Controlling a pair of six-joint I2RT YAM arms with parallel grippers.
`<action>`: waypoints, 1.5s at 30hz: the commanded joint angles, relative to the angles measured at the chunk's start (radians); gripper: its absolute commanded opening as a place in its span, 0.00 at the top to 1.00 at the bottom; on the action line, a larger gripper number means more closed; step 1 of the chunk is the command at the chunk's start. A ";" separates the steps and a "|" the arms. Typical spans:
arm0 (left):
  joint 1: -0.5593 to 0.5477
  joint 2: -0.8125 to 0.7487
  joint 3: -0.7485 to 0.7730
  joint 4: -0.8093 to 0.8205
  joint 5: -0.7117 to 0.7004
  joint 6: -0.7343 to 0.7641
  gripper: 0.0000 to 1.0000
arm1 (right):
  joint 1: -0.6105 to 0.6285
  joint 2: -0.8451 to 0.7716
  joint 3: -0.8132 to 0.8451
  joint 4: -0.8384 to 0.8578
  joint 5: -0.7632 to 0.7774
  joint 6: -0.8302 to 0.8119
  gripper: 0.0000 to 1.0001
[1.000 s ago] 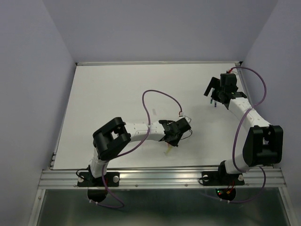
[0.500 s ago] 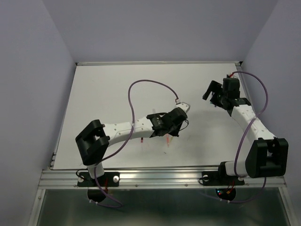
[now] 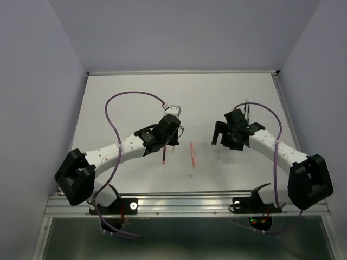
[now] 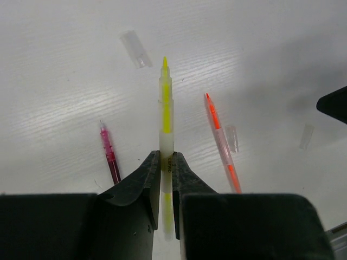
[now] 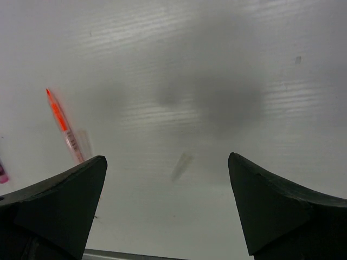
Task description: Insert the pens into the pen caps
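Note:
My left gripper [image 4: 166, 157] is shut on the yellow pen [image 4: 166, 108], whose tip points away over the white table. A clear pen cap [image 4: 135, 49] lies just beyond and left of that tip. The maroon pen [image 4: 110, 160] lies to its left and the orange-red pen [image 4: 222, 143] to its right, with two more caps [image 4: 232, 138] [image 4: 307, 136] by it. From above, the left gripper [image 3: 165, 142] is mid-table, and the orange-red pen [image 3: 193, 153] lies between it and the right gripper [image 3: 219, 135]. My right gripper [image 5: 167, 160] is open and empty above a blurred cap [image 5: 181, 165].
The orange-red pen [image 5: 65, 127] shows at the left of the right wrist view. A thin dark pen [image 3: 246, 112] lies just behind the right gripper. The table's front rail [image 3: 184, 203] runs close below the arms, and walls close in both sides.
The left arm has swung left and further back, carrying the yellow pen. The right arm has come in from the far right towards the middle, jaws still open. The orange-red pen now lies uncovered.

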 commanded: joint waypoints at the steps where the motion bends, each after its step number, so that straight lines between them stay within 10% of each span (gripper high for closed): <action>1: 0.003 -0.038 -0.018 0.045 -0.023 -0.027 1.00 | 0.054 0.005 -0.046 -0.043 0.039 0.120 0.00; 30: 0.018 0.004 -0.025 0.072 0.077 -0.027 1.00 | 0.167 0.103 -0.141 0.036 0.096 0.277 0.54; 45: 0.018 0.016 -0.028 0.082 0.112 -0.009 1.00 | 0.167 0.205 -0.078 0.013 0.142 0.059 0.69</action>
